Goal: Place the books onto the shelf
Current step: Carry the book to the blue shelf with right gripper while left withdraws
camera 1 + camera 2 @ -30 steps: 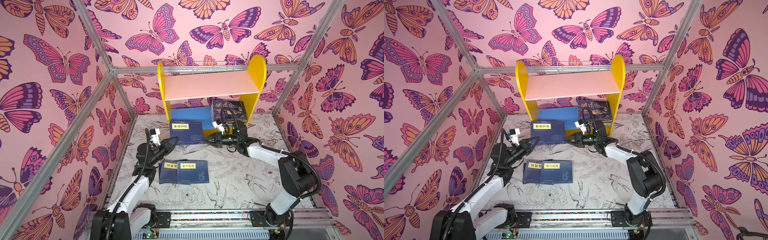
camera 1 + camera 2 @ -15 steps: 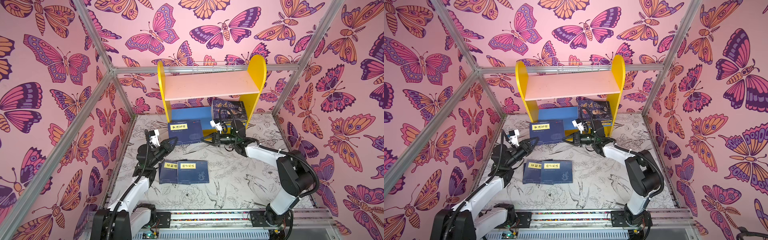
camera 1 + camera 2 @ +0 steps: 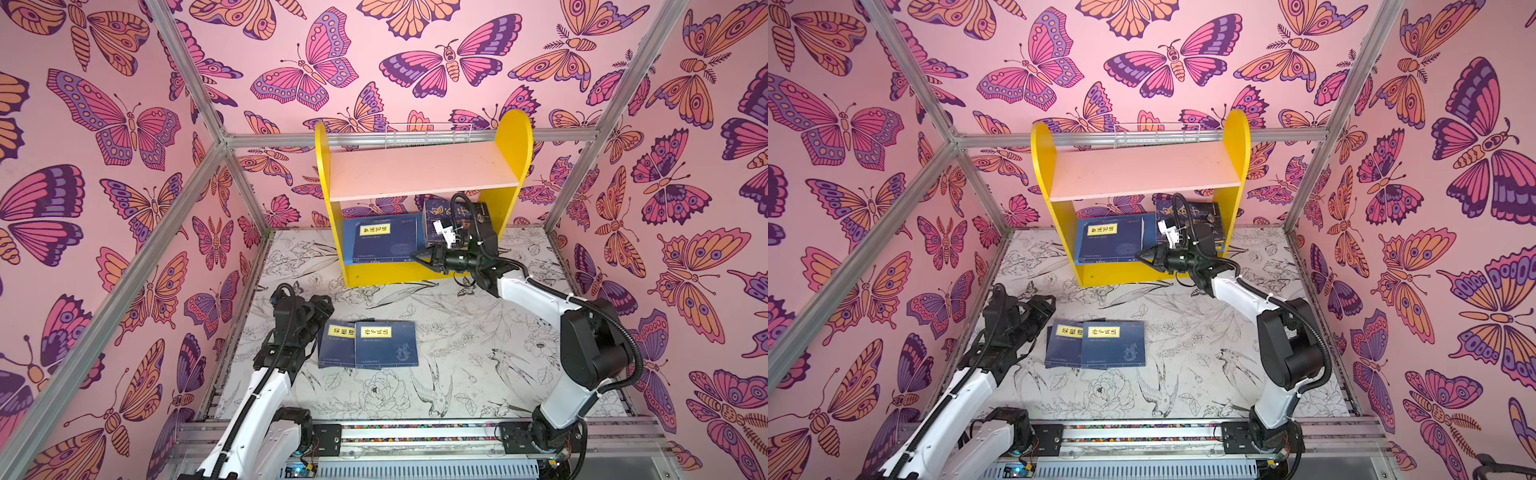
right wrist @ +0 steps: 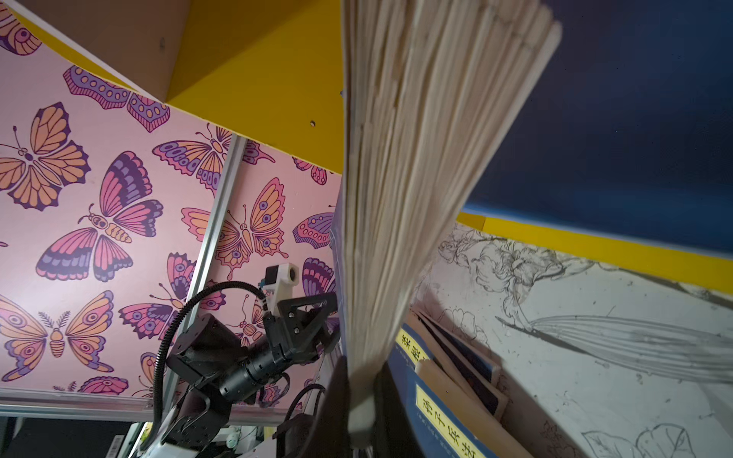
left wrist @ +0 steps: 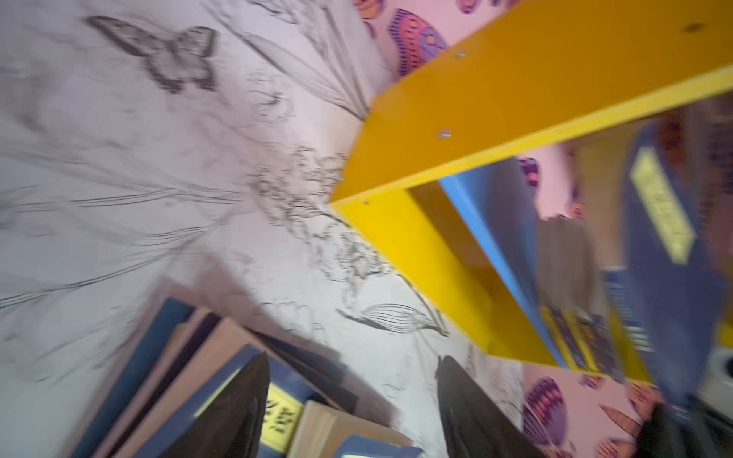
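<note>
Right wrist view: my right gripper [image 4: 359,412] is clenched on the page edge of a navy book [image 4: 416,158]. The leaves fan out away from the jaws, with the yellow frame of the shelf [image 4: 258,99] close behind. In both top views I see this book held face up above the blue lower board. The gripper pinches its near right corner, at the board's front edge. A dark book [image 3: 455,216] leans at the right end of the same board.

My left gripper [image 5: 353,408] is released. Its fingers [image 5: 246,408] stand apart with nothing between them, and one finger hangs over the stack of navy books [image 3: 368,344]. That stack lies on the table [image 3: 478,374] in front of the shelf, just beside the left gripper.
</note>
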Available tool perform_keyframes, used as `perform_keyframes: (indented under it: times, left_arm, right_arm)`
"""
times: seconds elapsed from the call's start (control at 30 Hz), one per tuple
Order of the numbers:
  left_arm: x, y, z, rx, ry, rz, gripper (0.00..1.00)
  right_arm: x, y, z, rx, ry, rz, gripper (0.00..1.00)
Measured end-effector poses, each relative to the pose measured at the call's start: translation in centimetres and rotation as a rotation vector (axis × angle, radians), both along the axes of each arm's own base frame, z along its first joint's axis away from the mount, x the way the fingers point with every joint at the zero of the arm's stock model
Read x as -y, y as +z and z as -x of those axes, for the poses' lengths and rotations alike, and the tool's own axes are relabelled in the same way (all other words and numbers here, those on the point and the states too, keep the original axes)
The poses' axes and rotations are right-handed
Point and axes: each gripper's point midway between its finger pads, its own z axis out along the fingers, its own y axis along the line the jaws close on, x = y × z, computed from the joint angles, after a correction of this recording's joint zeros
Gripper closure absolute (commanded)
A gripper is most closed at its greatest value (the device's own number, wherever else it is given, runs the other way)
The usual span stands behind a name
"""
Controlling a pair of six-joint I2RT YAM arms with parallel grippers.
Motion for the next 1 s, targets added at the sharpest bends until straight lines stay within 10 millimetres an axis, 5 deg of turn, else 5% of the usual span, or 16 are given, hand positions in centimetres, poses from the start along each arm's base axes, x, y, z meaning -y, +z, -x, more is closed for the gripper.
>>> perform_keyframes:
  times: [0.23, 0.63, 1.0]
  left_arm:
    - [-2.0, -2.9, 2.5, -0.156, 0.083, -0.074, 0.31]
    - [-2.3, -3.1, 2.8, -0.179, 0.092, -0.087, 0.31]
    - [-2.3, -2.9, 2.7, -0.174, 0.088, -0.091, 0.31]
  right_arm:
    - [-1.7, 0.6, -3.4, 0.026, -0.075, 0.132, 1.00]
    - [-3.6, -4.0, -5.4, -0.098, -0.095, 0.274, 1.00]
    - [-5.2, -4.7, -7.3, -0.151, -0.068, 0.265, 0.99]
